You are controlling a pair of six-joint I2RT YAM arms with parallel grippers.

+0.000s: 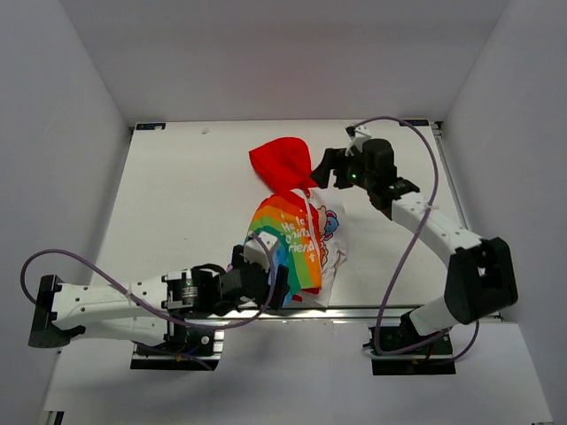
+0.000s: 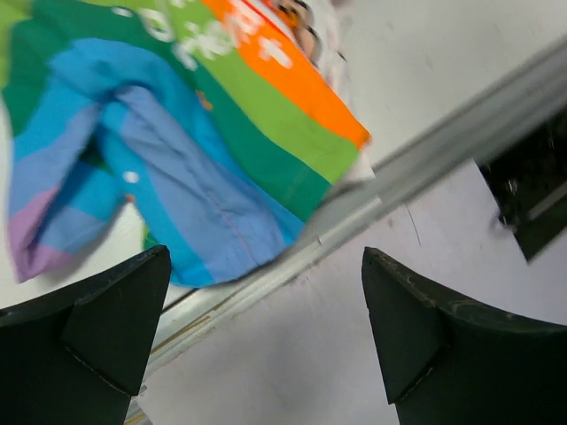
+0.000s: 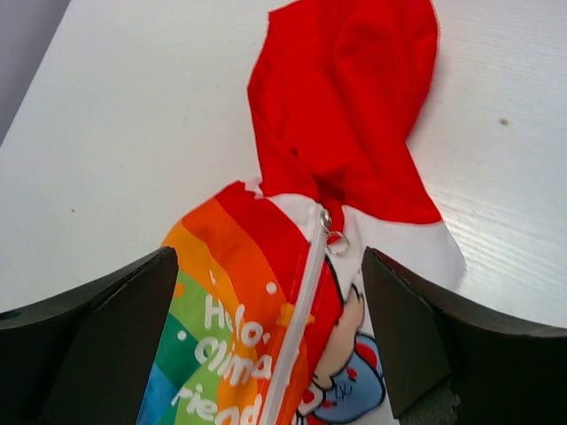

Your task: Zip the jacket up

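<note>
The jacket [image 1: 297, 226] lay on the bench [image 1: 177, 204], with its red hood at the far end and its hem at the near end. The white front carried rainbow stripes, white lettering and a cartoon figure. The zip appeared closed, its slider and ring pull [image 3: 332, 237] at the collar just below the hood. The blue and purple hem corner was rumpled and reached a metal rail [image 2: 425, 155]. The left end effector [image 2: 266, 257] stood just beside the hem, fingers wide apart, holding nothing. The right end effector [image 3: 270, 257] stood near the hood, to its right, also wide and holding nothing. Purple cables [image 1: 407, 239] looped beyond the jacket along both arms.
</note>
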